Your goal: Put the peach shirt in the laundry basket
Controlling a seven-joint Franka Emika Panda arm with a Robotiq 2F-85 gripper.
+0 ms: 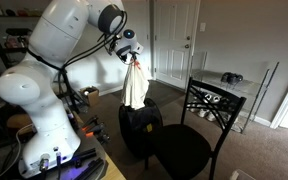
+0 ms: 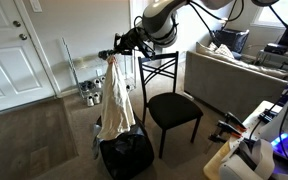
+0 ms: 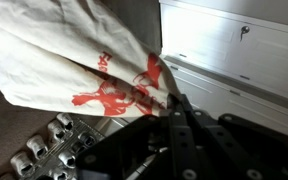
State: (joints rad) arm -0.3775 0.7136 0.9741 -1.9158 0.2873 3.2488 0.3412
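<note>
The peach shirt (image 2: 115, 100), pale creased cloth with a red print, hangs in a long limp drape directly above the laundry basket (image 2: 126, 157), a dark, soft-sided round tub. The gripper (image 2: 115, 55), high above the basket, is clamped on the shirt's top. A black metal chair (image 2: 171, 108) stands just beside the basket.

Pincer (image 1: 132, 57) fingertips buried in shirt (image 1: 135, 88) fabric in both exterior views. Wrist view: shirt runs off top and left edges. Red print (image 3: 119, 95) creased, motif unreadable. Pincer body dark, blurred, cut by bottom edge. Small floor items (image 3: 44, 150) near left are shoes on a wire rack. Shirt hem covers part of basket (image 2: 124, 158) rim. Chair (image 1: 189, 140) seat overlaps basket's right side in an exterior view. Arm (image 1: 44, 60) cut by top edge.
</note>
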